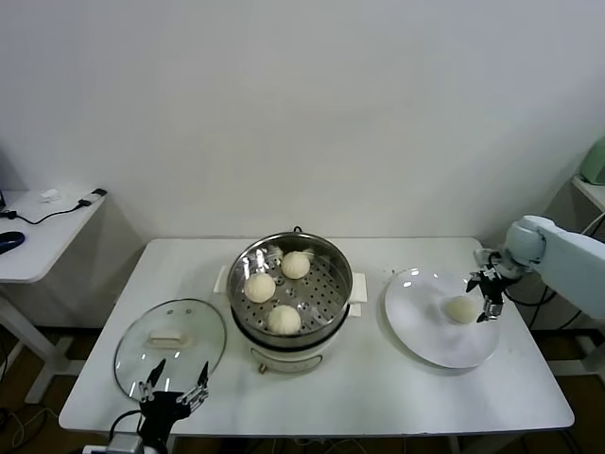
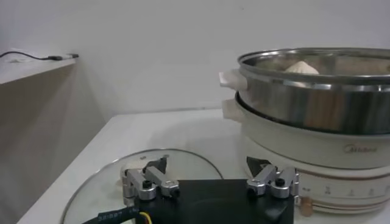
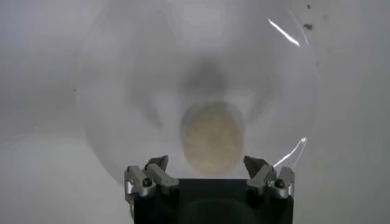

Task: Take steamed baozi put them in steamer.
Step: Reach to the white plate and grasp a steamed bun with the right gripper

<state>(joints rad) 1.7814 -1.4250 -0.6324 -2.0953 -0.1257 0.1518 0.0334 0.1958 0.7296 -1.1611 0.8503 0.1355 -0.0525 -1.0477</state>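
Observation:
Three cream-white baozi lie on the perforated tray of the shiny steel steamer at the table's middle. A fourth baozi rests on the white plate to the right. My right gripper hovers open just above this bun; in the right wrist view the baozi sits between and ahead of the spread fingers. My left gripper waits open at the table's front left, over the glass lid's near edge. From the left wrist, the steamer rises at the right.
A round glass lid with a white handle lies flat left of the steamer. A side desk with cables and a mouse stands at the far left. The table's front edge runs close below the plate and steamer.

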